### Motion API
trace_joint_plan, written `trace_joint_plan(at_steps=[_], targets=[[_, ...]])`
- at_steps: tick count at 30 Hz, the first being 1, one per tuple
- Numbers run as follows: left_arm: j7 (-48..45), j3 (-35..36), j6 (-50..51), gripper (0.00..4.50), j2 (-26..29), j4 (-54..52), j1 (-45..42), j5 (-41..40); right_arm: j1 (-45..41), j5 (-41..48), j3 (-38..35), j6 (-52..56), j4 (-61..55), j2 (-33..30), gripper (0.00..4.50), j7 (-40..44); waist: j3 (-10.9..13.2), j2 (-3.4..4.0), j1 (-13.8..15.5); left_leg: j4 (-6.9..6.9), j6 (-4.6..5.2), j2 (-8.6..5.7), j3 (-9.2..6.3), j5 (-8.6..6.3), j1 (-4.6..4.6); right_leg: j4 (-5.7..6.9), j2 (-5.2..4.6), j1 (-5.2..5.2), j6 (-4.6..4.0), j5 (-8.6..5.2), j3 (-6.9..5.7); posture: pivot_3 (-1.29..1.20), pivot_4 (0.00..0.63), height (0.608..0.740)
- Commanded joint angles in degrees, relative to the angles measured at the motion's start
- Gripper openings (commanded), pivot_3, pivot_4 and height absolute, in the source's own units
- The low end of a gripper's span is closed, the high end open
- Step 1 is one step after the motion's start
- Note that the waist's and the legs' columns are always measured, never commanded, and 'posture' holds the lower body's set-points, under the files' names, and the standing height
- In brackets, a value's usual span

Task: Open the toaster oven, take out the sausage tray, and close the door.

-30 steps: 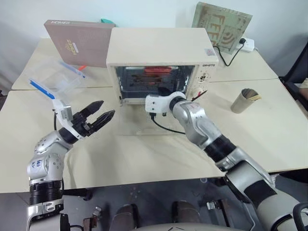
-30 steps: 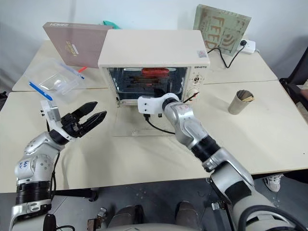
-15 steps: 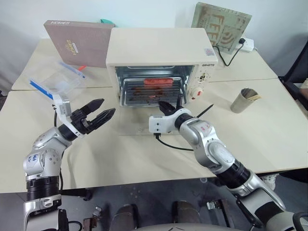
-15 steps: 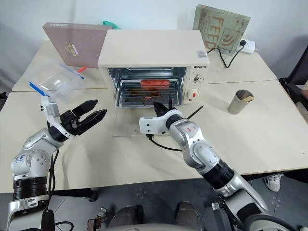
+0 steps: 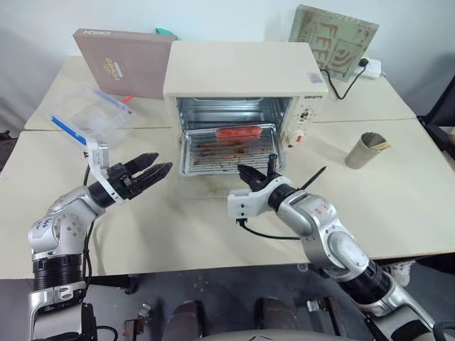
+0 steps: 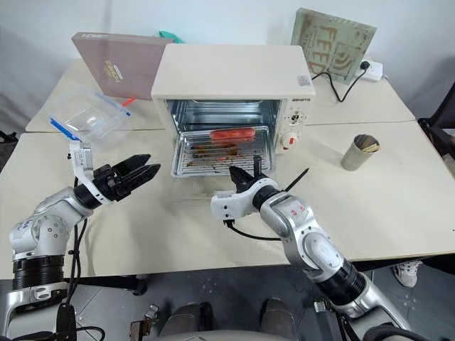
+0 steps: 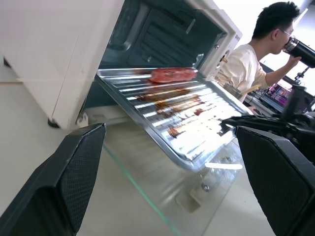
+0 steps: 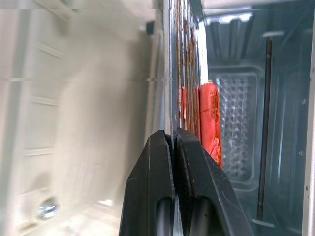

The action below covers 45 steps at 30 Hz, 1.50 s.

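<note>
The sausage tray [image 5: 226, 148] has slid halfway out, sausage [image 5: 238, 132] crosswise, right fingers [image 5: 257, 172] pinching its front rim.

One cream-white boxy toaster oven [image 5: 245, 67] stands on the bench [image 5: 398, 192]. One shallow silver metal tray [image 5: 227, 148] carries one red sausage [image 5: 238, 132]. There is one brown flat box [image 5: 122, 62], one clear plastic blue-edged container [image 5: 89, 117], one cardboard cup [image 5: 360, 149], one green patterned board [image 5: 333, 37] and one white power strip [image 5: 371, 67]. Two black-fingered grippers are present: the left gripper [image 5: 158, 166] and the right gripper [image 5: 257, 170].
</note>
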Motion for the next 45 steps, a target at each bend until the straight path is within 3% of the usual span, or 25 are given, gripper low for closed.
trace_joint_plan(at_steps=[1,9,16,25,33,36,45], targets=[[-0.32,0.81,2.77,4.48,0.99,-1.66,-0.59,-2.68,1.47,-0.5,-2.41,-2.6,-5.49,-0.7,0.0,0.29,0.0,0.0,0.22,0.0,0.0,0.0,0.0,0.0,0.0,0.0,0.0,0.0,0.0,0.0,0.0,0.0,0.15,0.74],[1.12,1.17,8.63,4.48,1.85,-3.23,-0.06,-4.64,4.24,0.2,-5.39,-5.61,-7.63,-1.11,0.0,0.8,0.0,-0.01,1.25,0.07,0.0,0.0,0.02,0.0,0.0,-0.01,0.0,0.03,0.0,0.0,0.02,0.0,0.15,0.74],[10.24,4.46,36.08,4.48,5.81,-1.51,-6.2,-15.87,6.71,2.17,-8.49,-9.93,-9.39,-2.89,0.0,0.54,0.02,-0.04,1.34,0.09,0.01,0.0,-0.02,0.0,0.01,-0.01,0.0,0.08,0.0,0.0,0.04,0.0,0.15,0.74],[21.58,11.82,52.35,4.48,-0.91,4.47,-12.66,-21.92,9.11,7.47,-10.4,-16.41,-11.99,-3.77,0.0,0.53,0.02,-0.07,1.27,0.04,0.01,0.0,-0.03,0.0,0.06,0.0,0.01,0.1,0.0,0.0,0.04,0.0,0.15,0.74],[29.07,16.6,55.53,4.48,-6.13,8.11,-13.79,-26.41,9.86,9.51,-12.26,-19.17,-11.89,-4.12,0.0,0.79,0.01,-0.1,1.35,0.07,0.01,-0.01,-0.03,0.0,0.09,0.0,0.0,0.16,0.0,0.0,0.06,0.0,0.15,0.74],[31.92,16.88,55.53,3.87,-6.43,8.74,-12.43,-30.15,9.77,9.48,-12.65,-19.35,-11.62,-4.03,0.0,0.79,0.0,-0.15,1.34,0.1,0.01,-0.01,-0.04,0.0,0.08,-0.01,0.0,0.18,0.0,0.0,0.07,0.0,0.15,0.74],[39.83,15.11,55.53,1.14,-5.58,9.46,-9.7,-39.41,9.37,10.89,-13.77,-19.0,-10.84,-2.95,0.0,0.75,0.0,-0.15,1.35,0.08,0.01,-0.01,-0.05,0.0,0.11,-0.01,0.01,0.18,0.0,0.0,0.13,0.0,0.15,0.74]])
